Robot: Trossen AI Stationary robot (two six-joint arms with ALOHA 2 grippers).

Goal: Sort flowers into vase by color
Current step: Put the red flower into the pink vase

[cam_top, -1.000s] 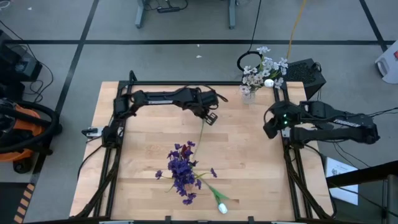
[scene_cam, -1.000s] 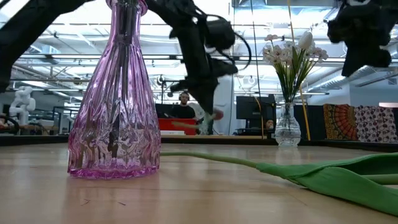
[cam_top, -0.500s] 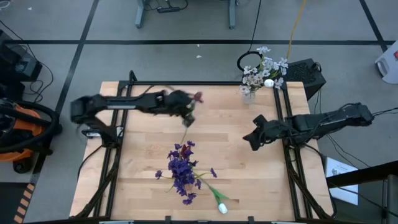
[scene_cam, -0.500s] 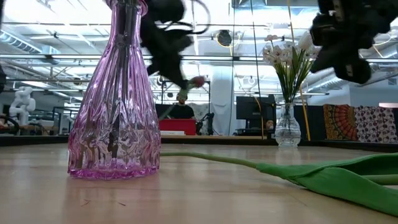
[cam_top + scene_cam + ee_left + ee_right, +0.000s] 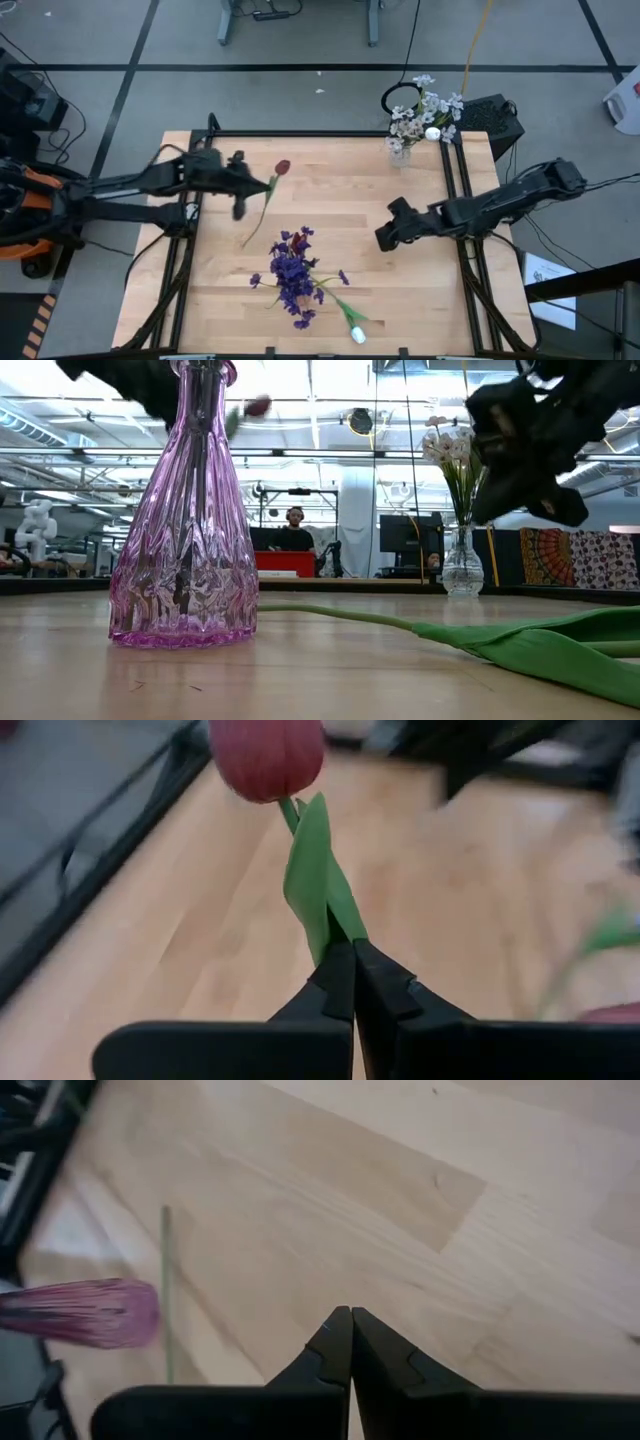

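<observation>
My left gripper (image 5: 264,188) hovers over the table's left half, shut on a dark red tulip (image 5: 283,167). The tulip's bud (image 5: 265,755) shows up close in the left wrist view and high in the low view (image 5: 258,405). My right gripper (image 5: 384,238) is shut and empty, right of centre. The pink glass vase (image 5: 185,510) stands near the front edge with purple flowers (image 5: 293,270) in it. A white tulip (image 5: 352,325) lies on the table beside the vase. White blossoms stand in a clear vase (image 5: 402,148) at the far right corner. My left gripper pinches the red tulip between its two fingers on the stem and leaf (image 5: 322,915), a short way below the bud. The fingers come level from the table's left, across the stem. The tulip is off the table, bud toward the far side, and its stem end (image 5: 246,242) trails toward the near side.
The white tulip's long green leaf (image 5: 520,640) lies across the near table in the low view. Black frame rails (image 5: 180,250) run along both sides of the table. Bare wood lies between the two grippers (image 5: 330,200).
My left gripper has carried the red tulip from the table's centre toward the left edge, and the tulip has risen clear. My right gripper has moved from the right rail toward the table's centre and the near edge.
</observation>
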